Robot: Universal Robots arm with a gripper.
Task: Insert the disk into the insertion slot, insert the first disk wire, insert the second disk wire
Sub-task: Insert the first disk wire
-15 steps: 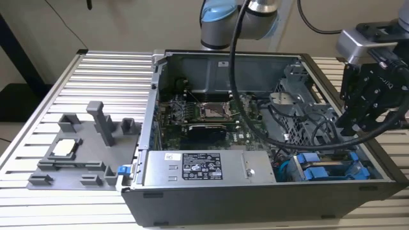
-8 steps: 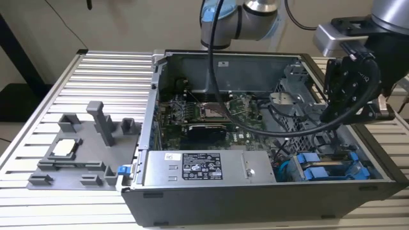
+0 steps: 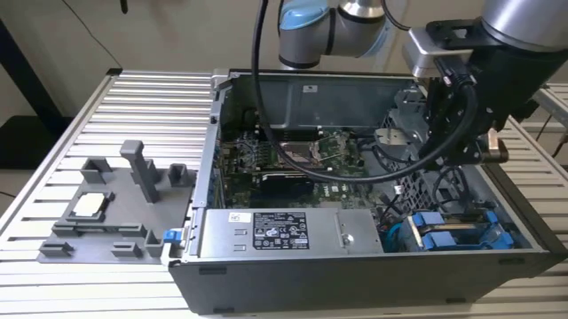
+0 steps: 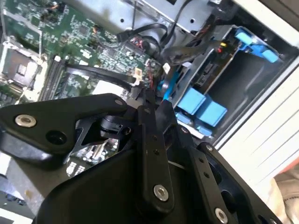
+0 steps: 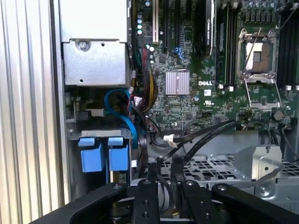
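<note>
The disk's blue carrier [image 3: 437,234] sits in the insertion slot [image 3: 499,234] at the case's front corner, on the exterior view's right. Its two blue tabs show in both wrist views [image 5: 102,151] [image 4: 202,106]. My gripper [image 3: 457,166] hangs inside the case just behind the slot, above the perforated cage. In the first wrist view the gripper [image 5: 164,163] has its fingers close together on a black disk wire [image 5: 205,133] that runs off toward the motherboard. In the second wrist view the gripper [image 4: 154,99] stands next to the blue tabs.
A silver power-supply box [image 3: 275,232] fills the case's front. The green motherboard [image 3: 293,159] lies behind it, crossed by loose black and blue cables [image 5: 122,116]. A perforated grey cage [image 5: 210,168] is under the wrist. A grey fixture plate [image 3: 106,206] lies outside on the slatted table.
</note>
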